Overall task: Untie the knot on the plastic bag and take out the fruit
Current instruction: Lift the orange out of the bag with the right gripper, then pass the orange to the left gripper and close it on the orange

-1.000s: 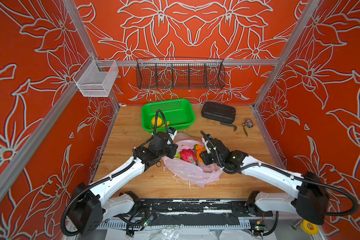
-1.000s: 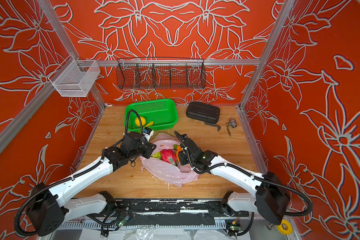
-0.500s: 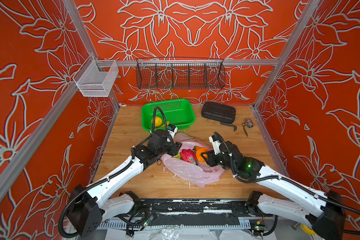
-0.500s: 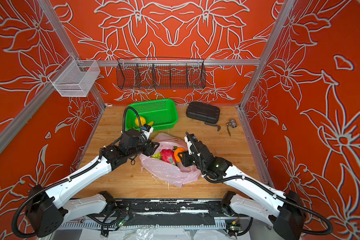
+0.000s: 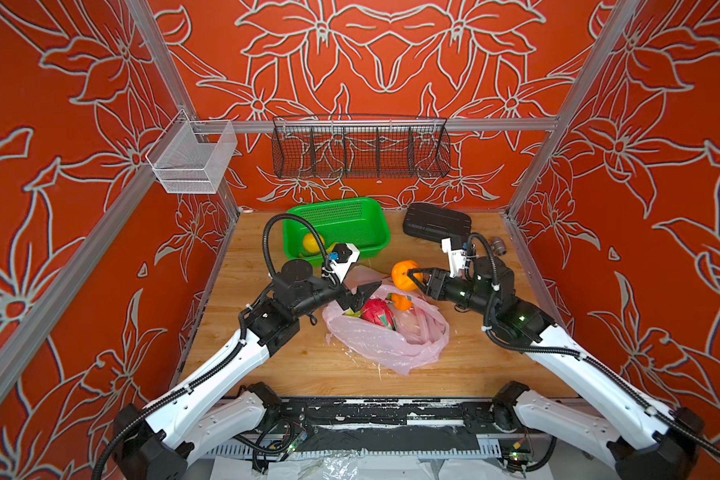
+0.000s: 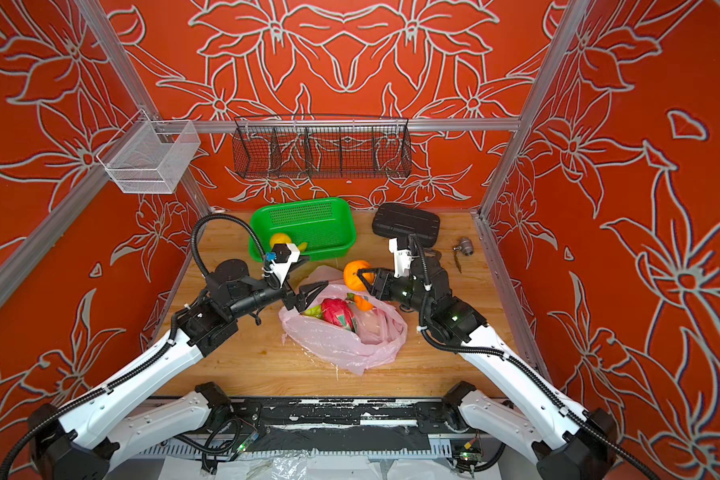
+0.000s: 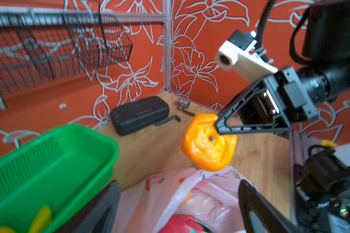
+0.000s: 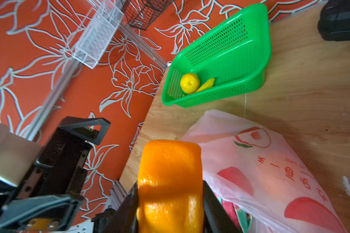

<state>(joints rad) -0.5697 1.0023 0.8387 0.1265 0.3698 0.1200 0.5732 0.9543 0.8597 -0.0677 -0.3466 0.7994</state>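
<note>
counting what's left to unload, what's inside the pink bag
A dragon fruit, an orange and a green fruit show in the plastic bag; anything beneath them is covered.

Both top views are bright, evenly lit and sharp, with a faint soft shadow beside the bag (image 5: 391, 349). In the left wrist view the wire rack (image 7: 49, 46) and green basket (image 7: 38, 161) show only slight blur; the right wrist view's orange (image 8: 170, 171) is soft, glossy.
</note>
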